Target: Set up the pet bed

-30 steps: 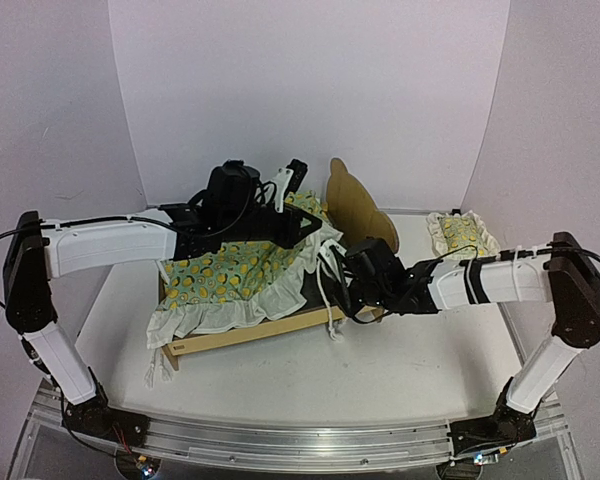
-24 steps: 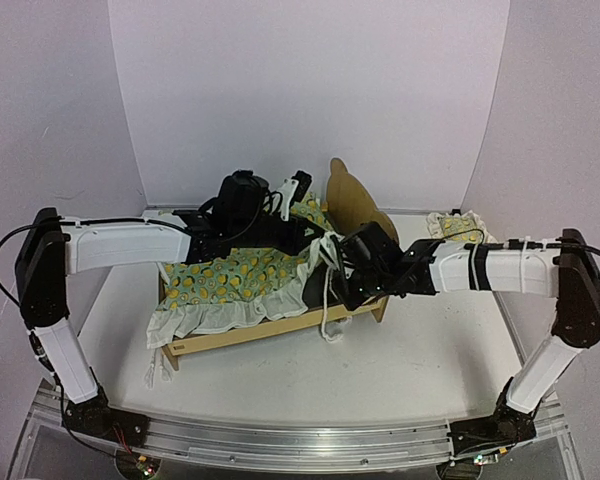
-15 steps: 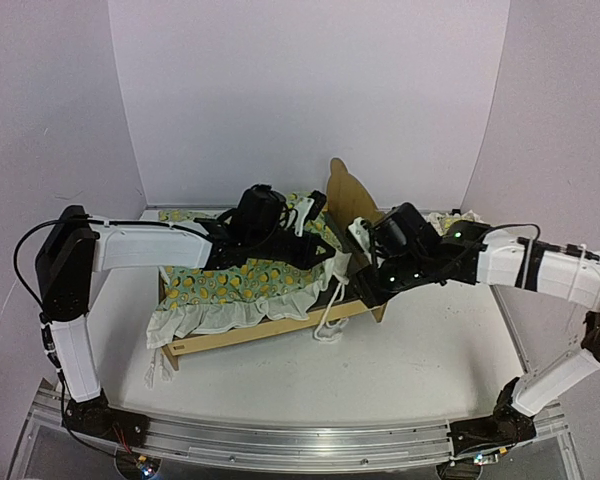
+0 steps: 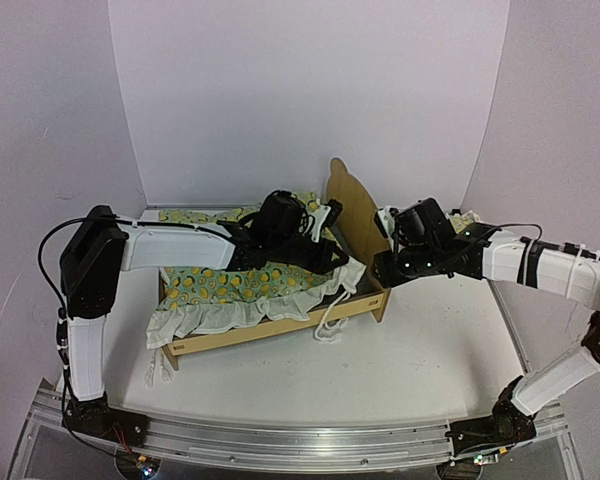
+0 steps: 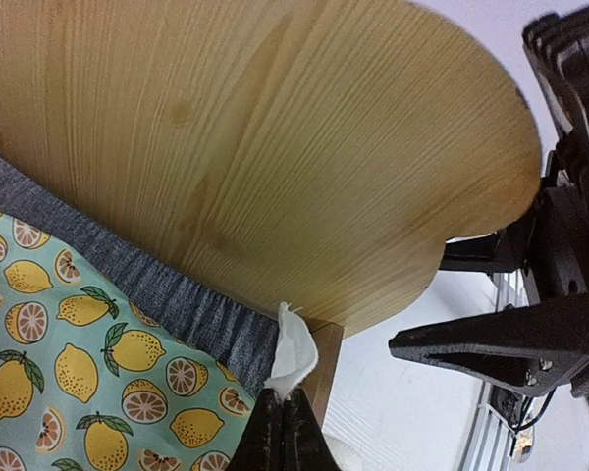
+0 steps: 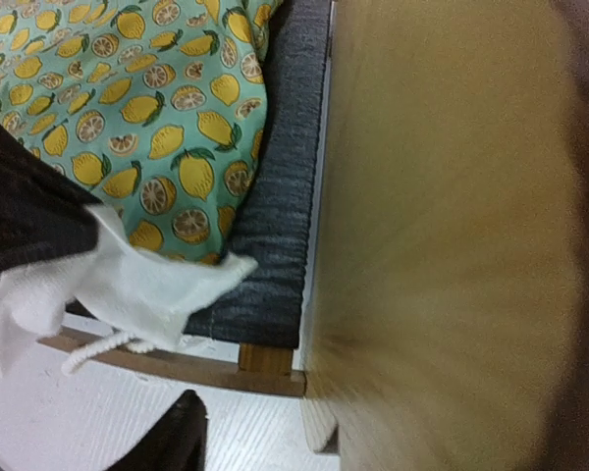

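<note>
Step in hand, as judged: spreading the green-yellow lemon-print ruffled blanket (image 4: 235, 282) over the bed.

Position: the light plywood pet bed (image 4: 270, 326) sat mid-frame in the top view on the white table (image 4: 420, 355). Its tall curved headboard (image 4: 348, 205) stood at the right end. The dark grey-blue mattress pad (image 5: 182, 294) showed as a strip between blanket and headboard.

Left gripper (image 5: 283, 434): fingers pressed together, clamped on the blanket's white ruffle edge (image 5: 293, 353), at the corner post just below the headboard, bottom centre of the left wrist view.

Right gripper (image 4: 382, 245): at the headboard's near edge, right of centre in the top view. Its 2 fingers stood apart at the right edge of the left wrist view, the headboard's edge between them. The right wrist view was partly blurred.

A white cord (image 4: 326, 325) hung over the near rail. The small matching ruffled pillow (image 4: 462, 217) lay upper right, mostly hidden behind the right arm.

Notes for doing this well:
1. Hold the pinch on the ruffle and draw it low and level toward the headboard, so the cloth flattens and does not bunch.
2. Stop short of the headboard, leaving pad bare for the pillow.
3. The frame looked light, so pull gently or it may slide.
4. Steady the headboard with the right gripper, and let go of the ruffle only once the edge lies flat.
</note>
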`<state>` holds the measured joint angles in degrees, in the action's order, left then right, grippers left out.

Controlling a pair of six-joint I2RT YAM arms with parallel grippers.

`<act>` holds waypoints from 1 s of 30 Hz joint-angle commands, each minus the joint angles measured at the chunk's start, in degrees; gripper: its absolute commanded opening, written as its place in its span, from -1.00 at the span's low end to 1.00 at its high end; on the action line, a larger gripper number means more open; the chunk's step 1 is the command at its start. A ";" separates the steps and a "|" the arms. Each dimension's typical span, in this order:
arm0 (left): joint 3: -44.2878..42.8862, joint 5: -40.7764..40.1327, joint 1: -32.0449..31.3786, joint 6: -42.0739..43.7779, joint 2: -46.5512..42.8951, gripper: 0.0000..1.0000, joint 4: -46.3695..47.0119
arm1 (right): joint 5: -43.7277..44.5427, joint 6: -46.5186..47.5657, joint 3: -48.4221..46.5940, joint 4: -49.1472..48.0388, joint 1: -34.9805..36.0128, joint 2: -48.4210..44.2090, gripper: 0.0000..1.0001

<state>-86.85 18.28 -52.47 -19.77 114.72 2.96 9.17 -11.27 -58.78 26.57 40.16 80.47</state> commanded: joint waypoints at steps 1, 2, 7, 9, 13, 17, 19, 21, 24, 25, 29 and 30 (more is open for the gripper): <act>-5.43 -1.10 -0.87 1.83 2.37 -1.00 -3.49 | -0.27 0.87 -1.93 -10.28 0.12 2.06 -0.17; -6.38 -2.01 -1.00 2.70 2.64 -1.00 -5.65 | -0.76 0.98 -2.33 -10.30 0.15 2.14 -0.29; -7.39 -5.23 -1.46 8.17 2.00 -0.87 -10.55 | -3.43 -0.27 -2.95 -10.66 0.18 0.84 -0.93; -6.84 -5.87 -1.66 10.18 1.49 -0.80 -11.69 | -3.96 -0.82 -3.13 -10.66 0.19 0.22 -1.00; -7.15 -3.81 -1.83 13.39 1.43 -0.55 -14.92 | -5.37 -2.02 -3.96 -10.66 0.18 -0.44 -1.00; -7.10 -6.93 -2.38 16.10 0.28 0.04 -18.11 | -6.84 -2.42 -5.04 -10.85 0.19 -0.55 -1.00; -7.09 -10.78 -2.92 17.12 0.06 0.35 -19.31 | -7.80 -2.67 -5.10 -11.37 0.18 -0.71 -1.00; -7.36 -11.19 -3.17 18.21 0.65 0.54 -19.67 | -8.34 -2.86 -5.28 -11.66 0.20 -0.66 -1.00; -9.18 -8.66 -3.53 19.67 2.80 0.64 -20.37 | -8.76 -2.96 -5.59 -11.97 0.18 -0.37 -1.00; -10.24 -7.18 -3.71 21.77 4.10 0.65 -20.83 | -8.78 -3.05 -5.71 -11.98 0.20 -0.25 -1.00; -13.56 -6.26 -4.77 24.17 7.01 0.62 -21.95 | -10.39 -3.45 -5.69 -12.36 0.18 -0.43 -1.00; -13.94 -5.49 -5.02 24.78 7.42 0.59 -22.07 | -10.44 -3.56 -5.58 -12.47 0.18 -0.59 -1.00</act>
<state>-96.40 10.46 -56.29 0.58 120.11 -18.17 7.94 -13.39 -59.35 22.09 39.40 82.61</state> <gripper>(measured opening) 0.815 0.099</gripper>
